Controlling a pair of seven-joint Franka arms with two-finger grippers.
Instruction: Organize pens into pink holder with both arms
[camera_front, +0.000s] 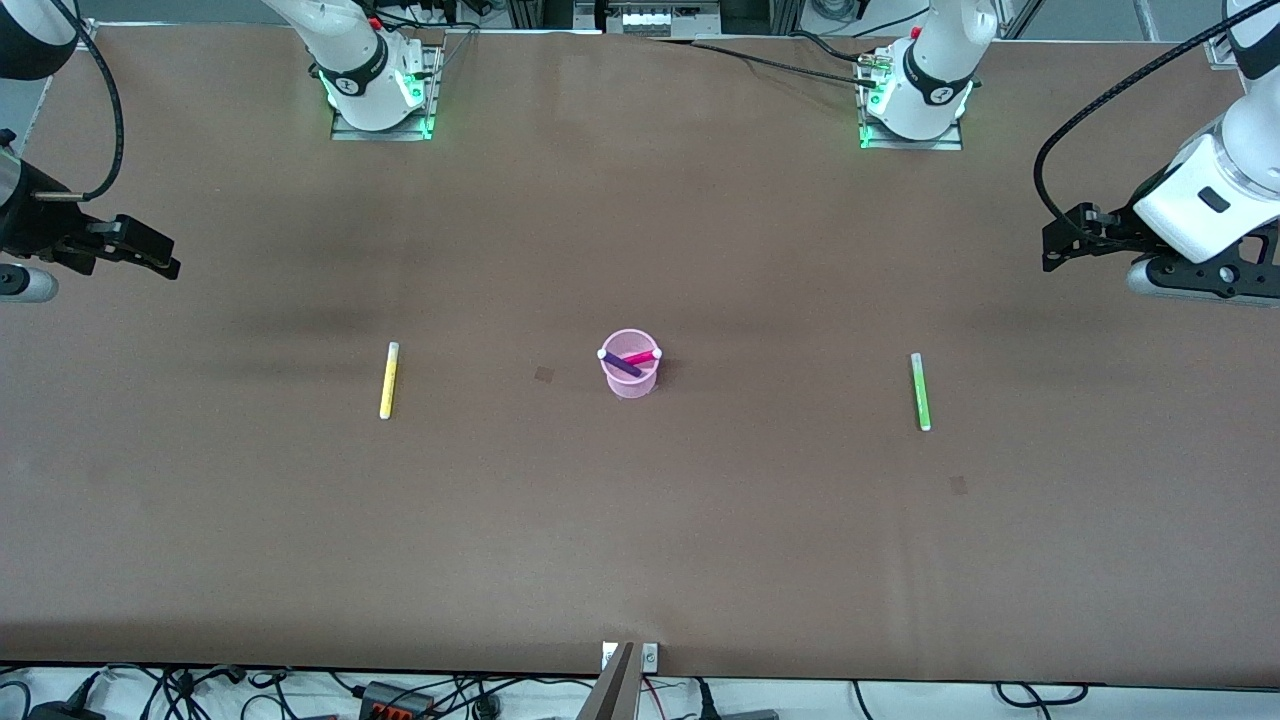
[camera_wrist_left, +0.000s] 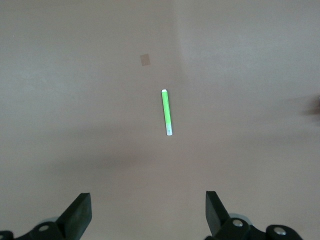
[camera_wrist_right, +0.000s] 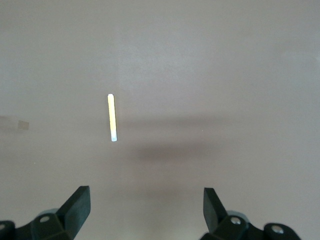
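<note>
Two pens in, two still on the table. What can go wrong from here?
1. The yellow pen and green pen lie flat on the table; open claws, left claw and right claw, may nudge or roll them rather than grip.
2. The magenta pen and purple pen cross the pink cup mouth, so another may catch on them.
3. The small cup could tip.

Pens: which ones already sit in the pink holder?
The magenta pen and purple pen, leaning inside the pink holder; yellow and green lie on the table.

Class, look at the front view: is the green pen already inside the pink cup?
No, the green pen lies flat on the table, apart from the pink cup, toward the left arm's end.
</note>
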